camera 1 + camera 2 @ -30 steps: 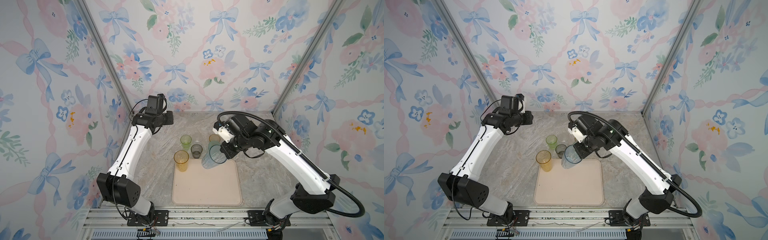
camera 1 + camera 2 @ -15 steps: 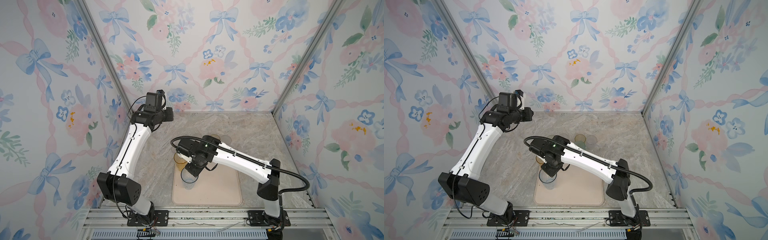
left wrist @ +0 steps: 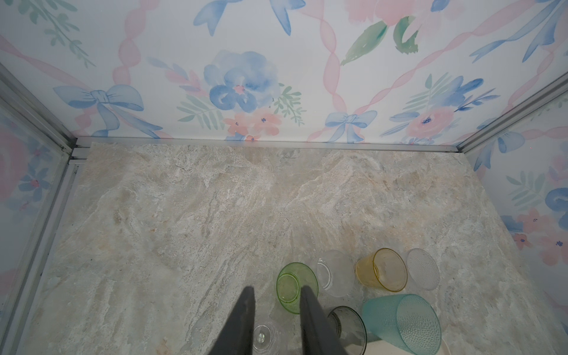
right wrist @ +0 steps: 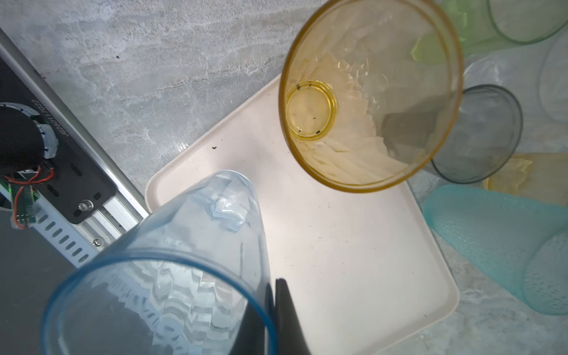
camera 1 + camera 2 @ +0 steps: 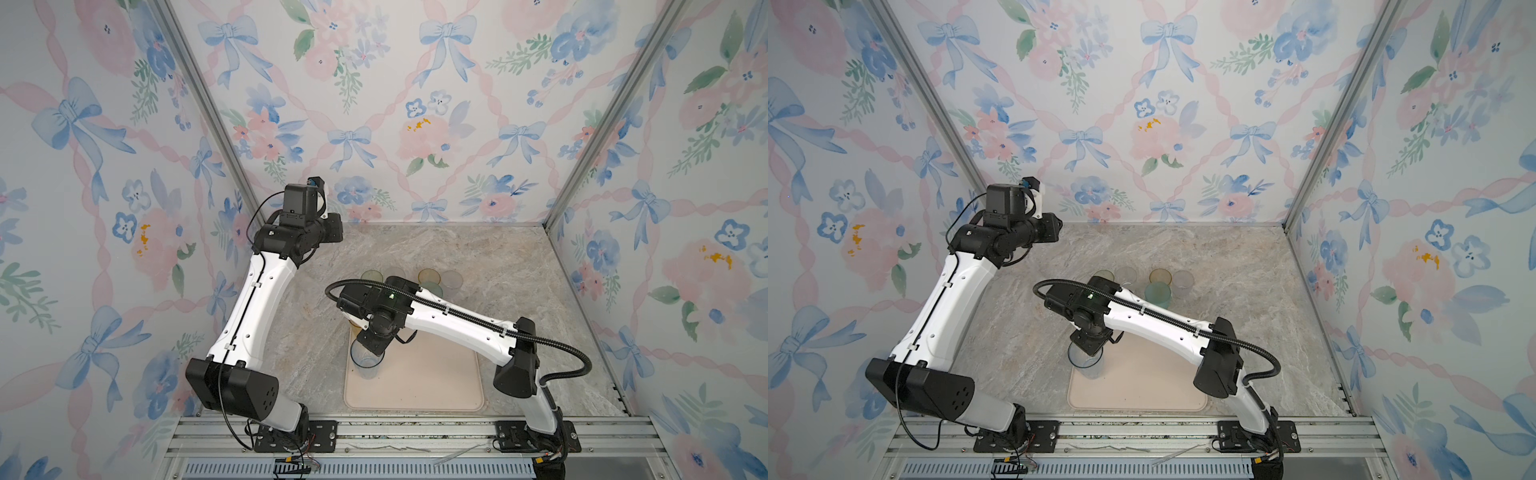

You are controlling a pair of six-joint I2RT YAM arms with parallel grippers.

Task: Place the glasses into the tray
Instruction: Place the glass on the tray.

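Observation:
My right gripper [image 4: 274, 282] is shut on the rim of the tall pale blue tumbler [image 4: 172, 276], one finger inside and one outside. In both top views this tumbler [image 5: 365, 360] [image 5: 1086, 360] hangs upright over the left side of the beige-pink tray [image 5: 436, 374] [image 5: 1154, 382]. Whether its foot touches the tray I cannot tell. A tall amber tumbler [image 4: 368, 92] stands in the tray's far left corner. My left gripper [image 3: 276, 289] is raised at the back left, open and empty. Below it on the table are lime green [image 3: 296, 285], smoky grey [image 3: 349, 325], teal [image 3: 402, 322], short amber [image 3: 381, 270], frosted white [image 3: 422, 269] and two clear [image 3: 335, 272] glasses.
The loose glasses cluster [image 5: 415, 280] just beyond the tray's far edge, partly under my right arm [image 5: 457, 324]. Floral walls close the marble table [image 5: 478, 257] on three sides. A metal rail [image 5: 415, 428] runs along the front.
My right arm has swung from the cluster of glasses to the tray's left side, carrying the pale blue tumbler. The left arm has barely moved.

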